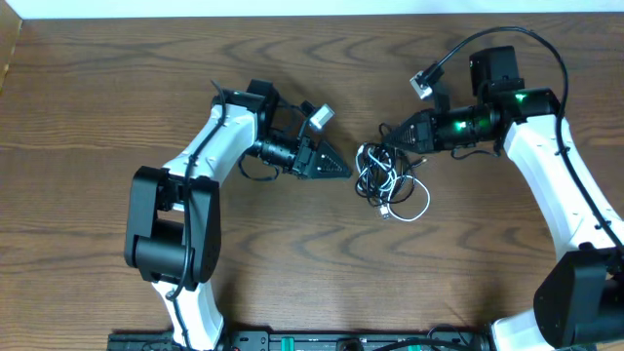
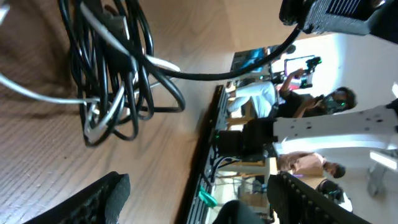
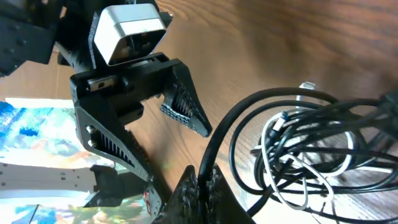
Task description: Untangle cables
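Cables: 2. One black cable (image 1: 370, 166) and one white cable (image 1: 425, 200), in a single tangle mid-table (image 1: 292, 273), just right of centre.
Grippers: 2. Right gripper (image 3: 200, 186) is clamped on a black cable strand at the tangle's far edge. Left gripper (image 1: 343, 168) has its jaws apart beside the pile, holding nothing.
Risk: pulling on that one strand would likely cinch loops around the white cable, or drag the whole clump.

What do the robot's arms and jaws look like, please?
The left arm and right arm have white shells, black joints and black cables. The jaws are black, tapered and ribbed. The right arm shows green lights.
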{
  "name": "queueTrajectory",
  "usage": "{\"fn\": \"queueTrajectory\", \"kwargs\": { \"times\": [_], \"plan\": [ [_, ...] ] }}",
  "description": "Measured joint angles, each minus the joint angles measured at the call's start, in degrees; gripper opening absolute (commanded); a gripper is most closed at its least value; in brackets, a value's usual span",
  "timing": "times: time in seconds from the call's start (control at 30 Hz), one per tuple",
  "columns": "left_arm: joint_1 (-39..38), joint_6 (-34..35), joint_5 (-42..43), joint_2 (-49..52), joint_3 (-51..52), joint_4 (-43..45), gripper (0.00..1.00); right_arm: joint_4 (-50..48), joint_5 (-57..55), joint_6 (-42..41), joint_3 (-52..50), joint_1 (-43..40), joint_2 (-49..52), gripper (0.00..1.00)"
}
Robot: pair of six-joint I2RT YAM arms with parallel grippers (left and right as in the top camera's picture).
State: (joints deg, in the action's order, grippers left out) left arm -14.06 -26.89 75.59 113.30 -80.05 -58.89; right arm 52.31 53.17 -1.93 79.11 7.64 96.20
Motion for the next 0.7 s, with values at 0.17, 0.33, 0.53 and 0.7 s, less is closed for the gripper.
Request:
{"fn": "queueTrajectory", "kwargs": {
  "times": [0.17,0.33,0.53,0.7],
  "plan": [
    [-0.7,0.2,-2.9,0.0,0.0,0.7,0.76,-0.2,0.0,0.0,-0.5,0.0,0.0,0.01],
    [-1.2,5.5,-5.3,0.0,0.1,6.7,0.76,-0.4,0.0,-0.1,-0.6,0.0,0.0,0.01],
    [-3.8,16.7,-10.5,0.0,0.1,15.6,0.76,-0.3,0.0,0.0,-0.6,0.0,0.0,0.03],
    [-7.0,22.3,-16.3,0.0,0.1,16.3,0.68,-0.2,-1.3,0.0,-0.7,0.0,0.0,0.06]
  ]
}}
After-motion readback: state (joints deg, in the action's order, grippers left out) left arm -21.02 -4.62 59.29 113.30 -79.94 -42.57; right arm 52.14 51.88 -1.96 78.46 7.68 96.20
